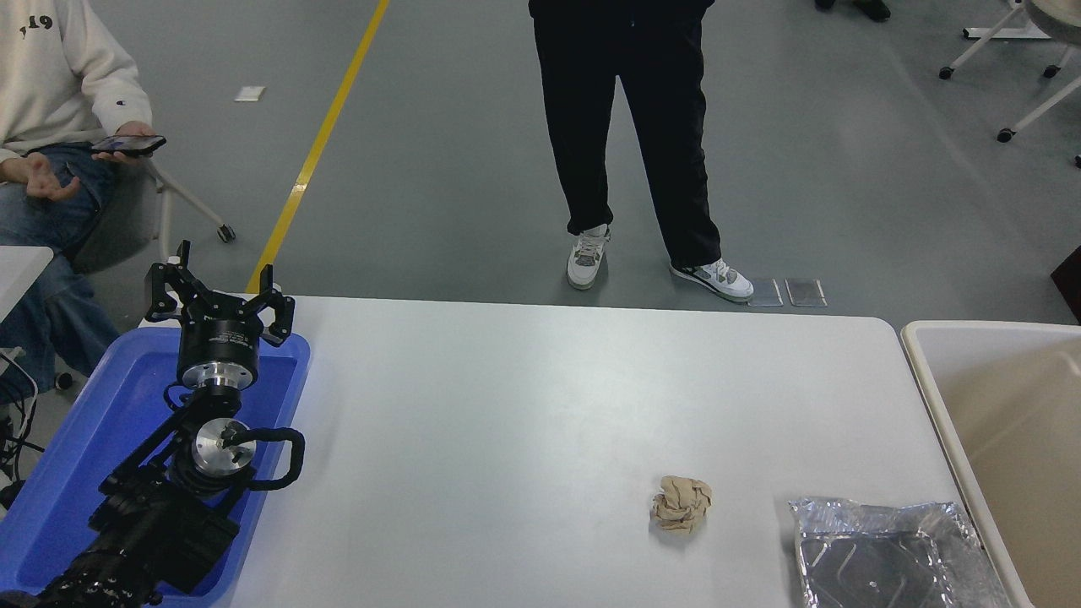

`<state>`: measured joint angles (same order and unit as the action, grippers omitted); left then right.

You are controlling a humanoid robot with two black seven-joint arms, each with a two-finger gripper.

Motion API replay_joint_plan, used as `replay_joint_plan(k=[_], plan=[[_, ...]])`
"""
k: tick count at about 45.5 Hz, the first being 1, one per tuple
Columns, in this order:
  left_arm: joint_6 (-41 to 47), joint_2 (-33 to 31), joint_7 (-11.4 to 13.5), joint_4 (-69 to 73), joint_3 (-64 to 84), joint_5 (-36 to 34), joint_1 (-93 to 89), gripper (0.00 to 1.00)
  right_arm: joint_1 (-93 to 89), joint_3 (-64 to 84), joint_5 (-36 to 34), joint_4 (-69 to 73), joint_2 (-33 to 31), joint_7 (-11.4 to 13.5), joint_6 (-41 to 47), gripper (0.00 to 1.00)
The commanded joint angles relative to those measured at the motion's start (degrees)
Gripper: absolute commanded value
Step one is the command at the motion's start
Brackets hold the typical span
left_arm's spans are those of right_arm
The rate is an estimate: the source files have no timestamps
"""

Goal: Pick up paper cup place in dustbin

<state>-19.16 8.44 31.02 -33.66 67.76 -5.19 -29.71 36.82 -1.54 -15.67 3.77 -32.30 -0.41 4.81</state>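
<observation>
The paper cup is out of view; neither the table nor the visible part of the dustbin shows it. The dustbin, a big beige tub with a thick rounded rim, stands off the table's right end and is cut by the picture's right edge. Its visible inside is bare. My left gripper is parked open over the far end of the blue tray at the lower left, with nothing between its fingers. My right arm and gripper are out of the picture.
A crumpled tan paper ball lies front right on the white table, and a crinkled foil tray sits beside the dustbin. One person stands at the far side; another sits at the far left, phone in hand.
</observation>
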Motion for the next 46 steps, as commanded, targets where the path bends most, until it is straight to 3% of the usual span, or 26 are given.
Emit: replay_joint_plan(k=[1, 24, 37, 46], plan=[[0.0, -0.01, 0.0, 0.0, 0.0, 0.0, 0.0, 0.99, 8.0, -0.13, 0.02, 7.29, -4.16, -0.21, 0.02, 1.0], [0.0, -0.01, 0.0, 0.0, 0.0, 0.0, 0.0, 0.99, 17.41, -11.29, 0.55, 36.99, -14.1, -0.21, 0.2, 1.0], [0.0, -0.01, 0.0, 0.0, 0.0, -0.09, 0.0, 0.99, 22.59, -11.29, 19.26, 51.67, -22.8, -0.21, 0.11, 1.0], [0.0, -0.01, 0.0, 0.0, 0.0, -0.09, 0.0, 0.99, 32.08, -4.71, 25.95, 62.13, -30.62, -0.12, 0.11, 1.0]])
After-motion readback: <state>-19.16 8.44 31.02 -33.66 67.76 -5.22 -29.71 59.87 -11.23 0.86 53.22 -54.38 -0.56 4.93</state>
